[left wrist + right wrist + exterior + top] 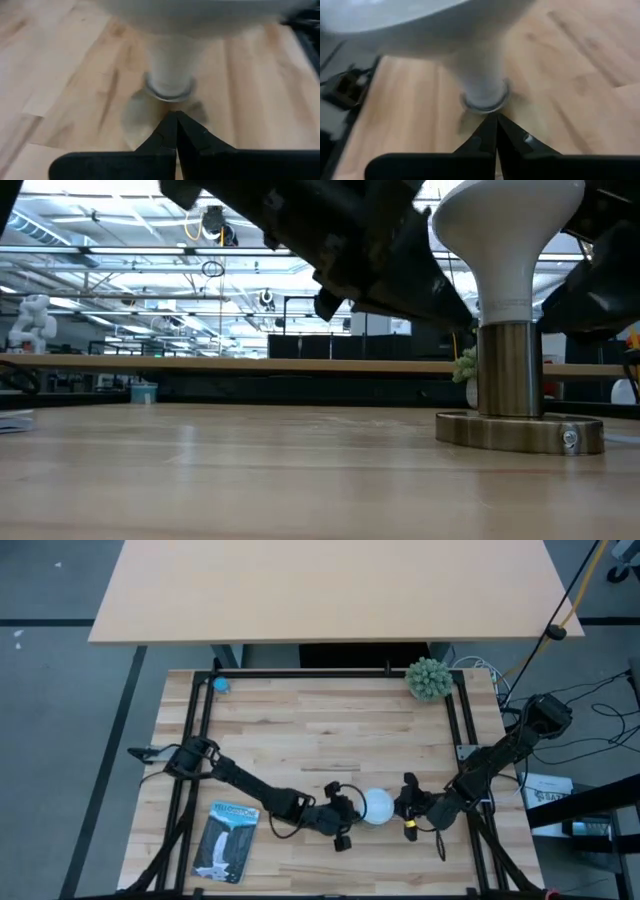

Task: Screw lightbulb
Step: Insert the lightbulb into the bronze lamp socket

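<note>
Lightbulb (470, 55) upright, blurred, globe wide above narrower neck; neck seated in metal collar (486, 102) on wooden bench (580, 90); right claw (495, 132) fingers pressed together, tips just before collar; dark hardware (345, 87) at bench edge.

I see my two arms are dark, almost black, built from slim links with thicker round joints. Thin black cables loop beside the left gripper (352, 815). The right gripper (402, 802) carries a small yellow mark. Its fingers (487, 137) are matte black wedges

one lightbulb (378, 806), two arms, one packet (225, 840)
</note>
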